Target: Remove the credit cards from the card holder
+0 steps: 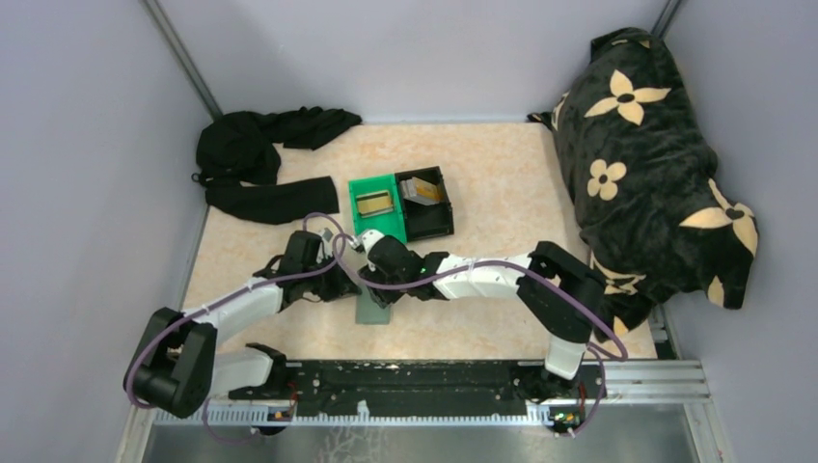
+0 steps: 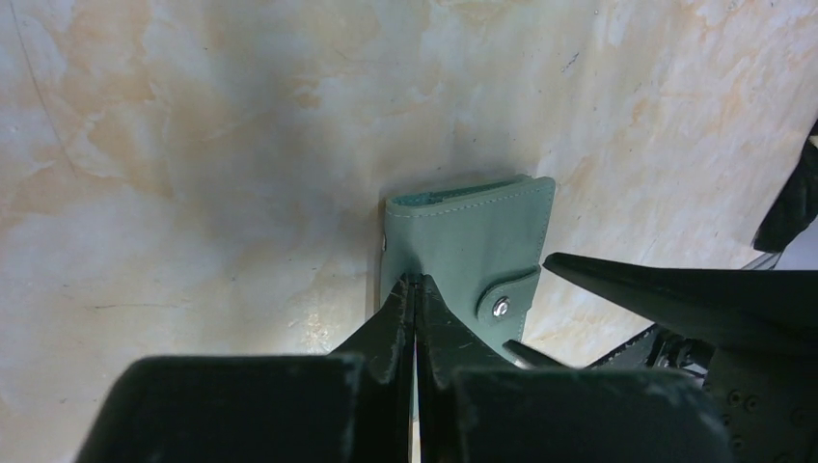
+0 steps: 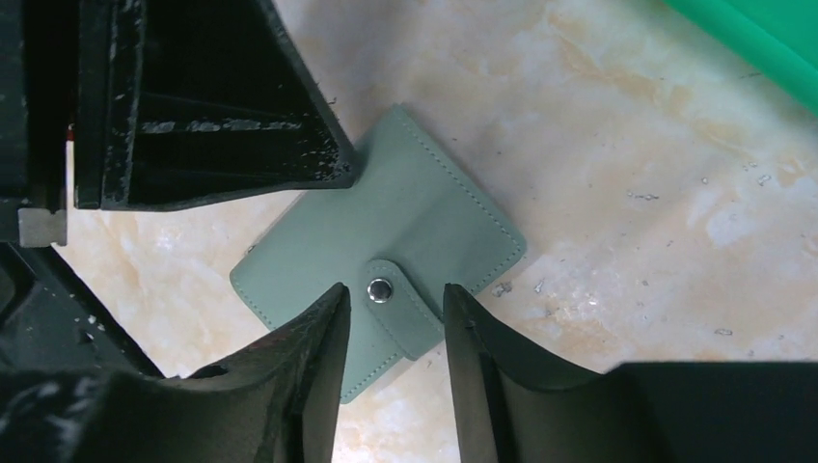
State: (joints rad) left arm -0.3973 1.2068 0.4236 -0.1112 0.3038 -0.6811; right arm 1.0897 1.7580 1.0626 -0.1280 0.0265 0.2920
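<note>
**Operator:** Where is the card holder?

**Spotter:** Your card holder (image 1: 374, 311) lies flat on the desk (image 1: 502, 174), close to the near edge and about midway along it, between your two arms. It is folded shut, with the snap tab (image 3: 410, 323) fastened across the cover.

**Operator:** And my hands?

**Spotter:** Your left hand (image 2: 417, 282) has its fingers closed tight together, the tips set on the card holder's cover near one edge. I judge it is there as an anchor, so the soft cover does not slide or lift when the other side pulls. I cannot tell whether it nips the cover or only presses on it. Your right hand (image 3: 391, 289) is partly open and holds nothing. Its fingers stand either side of the snap tab, which explains why it sits so low and close.

**Operator:** So which step am I on?

**Spotter:** Unsnapping, as I read it. Nothing inside the card holder shows while it is closed. One tan-gold credit card (image 1: 374, 203) lies in the green bin (image 1: 384, 230) and greyish cards (image 1: 422, 188) lie in the black bin (image 1: 429, 222). The bins sit side by side nearer the desk's middle. Take the tab squarely, because a soft flap can slip out of a shallow grip.
</note>
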